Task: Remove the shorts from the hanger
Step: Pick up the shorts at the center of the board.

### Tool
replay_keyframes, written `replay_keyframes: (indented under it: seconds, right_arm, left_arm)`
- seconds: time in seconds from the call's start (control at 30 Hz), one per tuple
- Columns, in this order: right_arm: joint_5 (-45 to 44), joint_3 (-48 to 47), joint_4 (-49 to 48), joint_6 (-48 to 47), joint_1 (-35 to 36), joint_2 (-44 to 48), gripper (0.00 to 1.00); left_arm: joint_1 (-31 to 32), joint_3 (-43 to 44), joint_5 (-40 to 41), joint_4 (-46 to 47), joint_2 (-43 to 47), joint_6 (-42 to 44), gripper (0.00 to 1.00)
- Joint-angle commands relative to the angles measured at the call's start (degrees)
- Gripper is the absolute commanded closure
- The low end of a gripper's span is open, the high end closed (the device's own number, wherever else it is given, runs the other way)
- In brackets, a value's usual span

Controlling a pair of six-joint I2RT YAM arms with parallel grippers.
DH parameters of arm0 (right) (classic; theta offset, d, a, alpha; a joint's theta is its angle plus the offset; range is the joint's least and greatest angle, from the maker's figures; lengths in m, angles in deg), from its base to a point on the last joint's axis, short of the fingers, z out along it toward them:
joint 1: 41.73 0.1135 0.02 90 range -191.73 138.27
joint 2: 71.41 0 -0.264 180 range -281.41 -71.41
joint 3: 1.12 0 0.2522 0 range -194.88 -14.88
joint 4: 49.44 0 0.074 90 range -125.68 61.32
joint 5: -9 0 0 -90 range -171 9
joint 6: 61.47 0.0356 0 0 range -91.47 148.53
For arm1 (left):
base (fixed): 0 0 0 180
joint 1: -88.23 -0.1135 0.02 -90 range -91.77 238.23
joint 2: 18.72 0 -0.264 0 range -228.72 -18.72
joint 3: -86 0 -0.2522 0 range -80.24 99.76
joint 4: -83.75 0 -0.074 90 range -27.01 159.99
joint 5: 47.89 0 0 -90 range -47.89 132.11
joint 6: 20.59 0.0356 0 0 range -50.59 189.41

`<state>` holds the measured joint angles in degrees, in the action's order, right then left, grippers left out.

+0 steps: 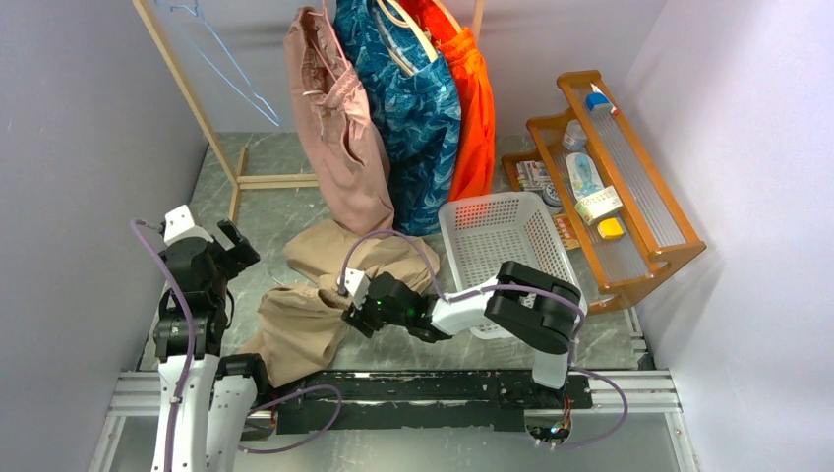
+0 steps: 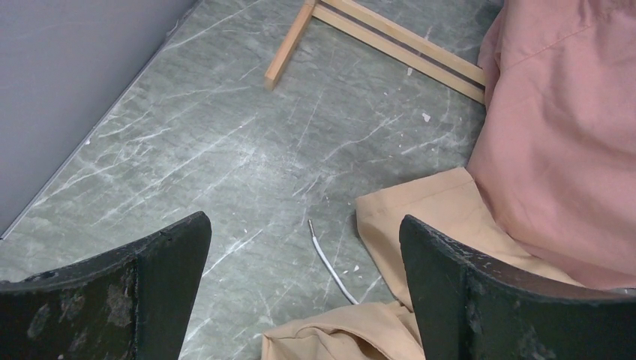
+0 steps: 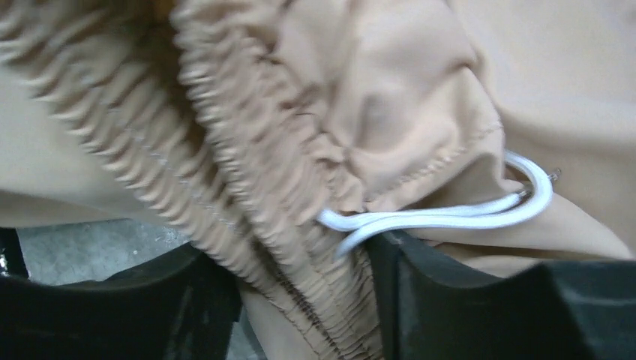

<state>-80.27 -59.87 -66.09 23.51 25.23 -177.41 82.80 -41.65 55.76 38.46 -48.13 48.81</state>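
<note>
Right gripper (image 3: pixel 300 292), jaws partly closed, straddles waistband of tan-beige fabric shorts (image 3: pixel 390 97), grip unconfirmed; left gripper (image 2: pixel 304 232), near left, fully spread, empty.

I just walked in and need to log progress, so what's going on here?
The tan shorts lie crumpled on the table, off the hanger. The right hand has their gathered waistband between its fingers; whether it has clamped down is unclear. The left hand hovers open over bare table to the left. The pink shorts, blue shorts and orange shorts hang at the back by the wooden rack.
</note>
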Motion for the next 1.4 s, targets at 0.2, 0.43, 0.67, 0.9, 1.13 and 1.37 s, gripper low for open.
replay_keyframes:
  seconds: [0.2, 0.43, 0.67, 0.9, 1.13, 1.37]
  right_arm:
    - [-4.32, 2.81, 4.55, 6.25, 0.63, 9.39, 1.00]
    - [-4.95, -0.45, 16.77, 11.18, 1.13, 27.99, 1.00]
    - [-11.33, -0.53, 22.43, 15.57, 1.29, 46.93, 1.00]
    - [-15.83, -6.34, 28.95, 22.14, 1.26, 51.96, 1.00]
    - [-24.35, -13.72, 37.97, 21.89, 1.18, 47.70, 1.00]
    - [-39.77, -23.67, 47.95, 15.37, 1.24, 54.13, 1.00]
  left_arm:
    - [-0.55, -0.43, 1.92, 0.86, 1.93, 0.12, 0.01]
    - [-0.56, -0.82, 0.61, 1.32, 1.22, -1.71, 0.00]
    - [-0.63, -0.59, 0.20, 1.18, 0.08, -1.81, 0.00]
    - [-0.64, -0.87, -0.41, 1.21, 0.08, -2.05, 0.00]
    - [-0.63, -1.15, -2.08, 1.21, -1.49, -2.42, 0.00]
    - [-0.63, -1.15, -2.48, 1.27, -1.84, -2.39, 0.01]
